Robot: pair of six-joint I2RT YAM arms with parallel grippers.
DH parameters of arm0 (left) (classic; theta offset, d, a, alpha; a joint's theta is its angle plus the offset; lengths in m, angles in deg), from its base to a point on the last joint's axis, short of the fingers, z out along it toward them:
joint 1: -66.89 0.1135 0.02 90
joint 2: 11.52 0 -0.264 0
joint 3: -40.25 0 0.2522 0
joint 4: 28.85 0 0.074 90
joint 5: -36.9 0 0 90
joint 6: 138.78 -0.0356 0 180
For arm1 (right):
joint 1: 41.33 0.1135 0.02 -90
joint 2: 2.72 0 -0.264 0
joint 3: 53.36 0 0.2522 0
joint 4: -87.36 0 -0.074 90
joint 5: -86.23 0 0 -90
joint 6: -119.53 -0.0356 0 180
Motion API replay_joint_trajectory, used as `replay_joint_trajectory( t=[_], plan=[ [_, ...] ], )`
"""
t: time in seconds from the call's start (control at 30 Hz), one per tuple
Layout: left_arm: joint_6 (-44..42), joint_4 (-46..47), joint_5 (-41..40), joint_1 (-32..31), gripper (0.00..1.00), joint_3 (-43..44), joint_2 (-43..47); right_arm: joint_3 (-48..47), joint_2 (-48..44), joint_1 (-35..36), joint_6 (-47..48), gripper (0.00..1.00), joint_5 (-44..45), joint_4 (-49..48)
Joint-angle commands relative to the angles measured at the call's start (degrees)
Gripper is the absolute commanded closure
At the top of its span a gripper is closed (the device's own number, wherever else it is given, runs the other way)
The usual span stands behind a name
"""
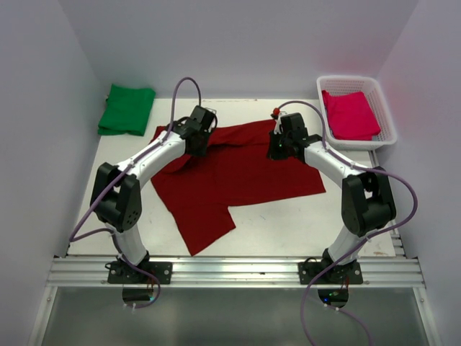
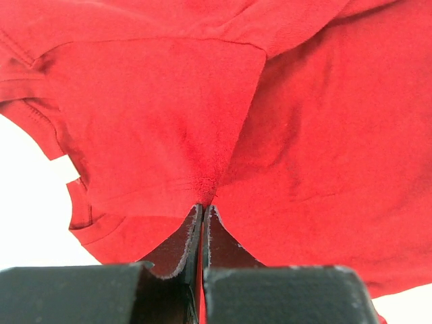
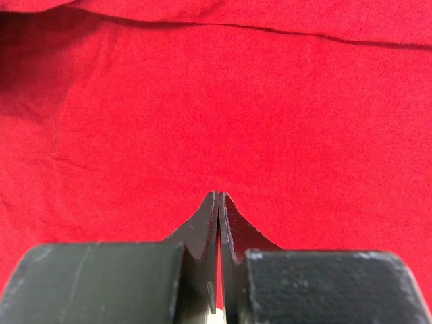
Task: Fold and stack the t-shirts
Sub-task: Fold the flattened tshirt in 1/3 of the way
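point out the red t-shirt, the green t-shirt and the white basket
red t-shirt [image 1: 248,173], top external view, middle of the spread cloth
green t-shirt [image 1: 127,109], top external view, centre of the folded shirt
white basket [image 1: 386,108], top external view, its right wall

From where I stand, a flat white rectangular table [image 1: 288,223] fills the middle of a small booth. Plain pale lilac-white walls close it in: one behind the table's far edge [image 1: 245,43], one along its left side [image 1: 36,108], one along its right [image 1: 432,86]. A ribbed silver aluminium rail [image 1: 238,272] runs along the table's near edge, and a narrower metal track [image 1: 398,245] lines its right edge. Below the rail lies a dull grey floor strip [image 1: 230,317]. The light is soft and even, and the shadows on the table are faint.
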Motion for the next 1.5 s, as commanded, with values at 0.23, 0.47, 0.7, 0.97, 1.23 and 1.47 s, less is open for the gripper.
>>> replay_joint_trajectory(
  t=[0.23,0.47,0.7,0.97,1.23,1.47],
  plan=[
    [-0.54,1.20,-2.12,0.43,1.00,-0.83,-1.94,-0.71,0.05,-0.13,0.97,1.00,-1.35,0.30],
    [-0.28,6.03,0.16,0.87,0.59,-5.40,-0.98,-0.79,0.40,-0.21,1.06,1.00,-1.52,0.48],
    [0.08,14.03,-2.99,1.22,0.00,-8.22,6.05,-1.23,0.31,-0.21,1.06,1.00,-0.82,1.09],
    [1.04,27.81,15.69,11.23,1.00,-8.31,2.47,-2.73,-0.83,-0.21,0.18,1.00,6.47,2.59],
    [4.21,29.24,21.00,16.77,1.00,-0.75,-12.03,-12.03,3.55,-2.41,-0.17,1.00,19.82,5.57],
    [7.63,30.74,18.20,18.97,1.00,-4.69,-15.56,-25.92,13.64,-5.66,0.18,1.00,27.48,10.93]
  ],
)
